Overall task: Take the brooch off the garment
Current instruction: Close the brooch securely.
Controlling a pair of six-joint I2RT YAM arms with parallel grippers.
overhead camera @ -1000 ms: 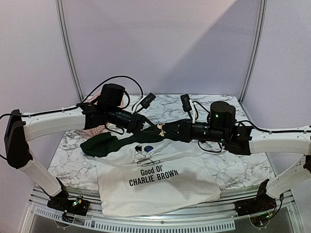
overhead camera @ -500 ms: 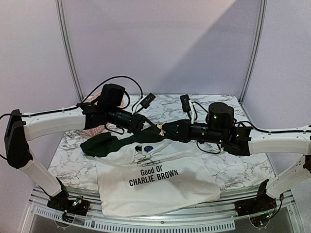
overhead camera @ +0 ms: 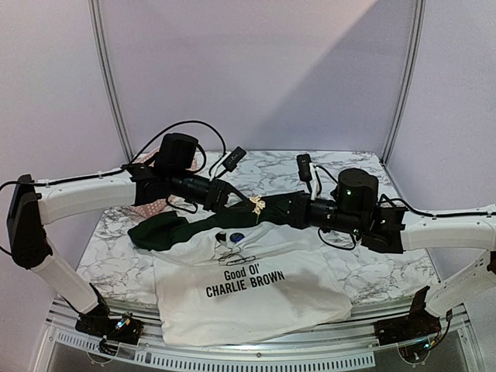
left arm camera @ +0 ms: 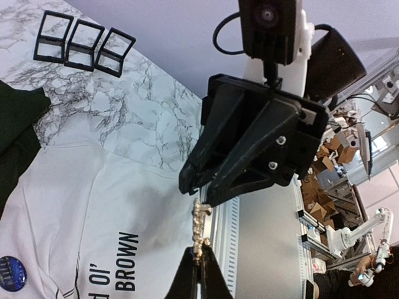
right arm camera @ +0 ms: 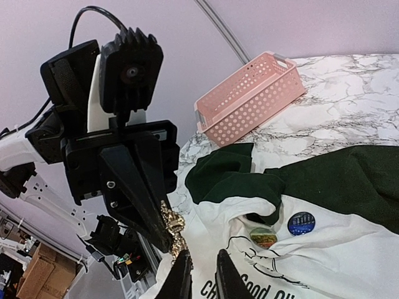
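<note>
Jaws on my left gripper (left arm camera: 199, 266) clamped the gold brooch (left arm camera: 199, 224); my right gripper (right arm camera: 201, 274) had its own barely parted, empty. I reckoned: hold firm, clear the T-shirt (overhead camera: 256, 310).

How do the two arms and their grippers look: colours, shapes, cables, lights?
The left arm and right arm have white links, black joints and black cylindrical motor housings. The left gripper and right gripper are black and angular, each with two tapering fingers and screws. Black cables loop over the wrists. A green light glows on the right arm.
</note>
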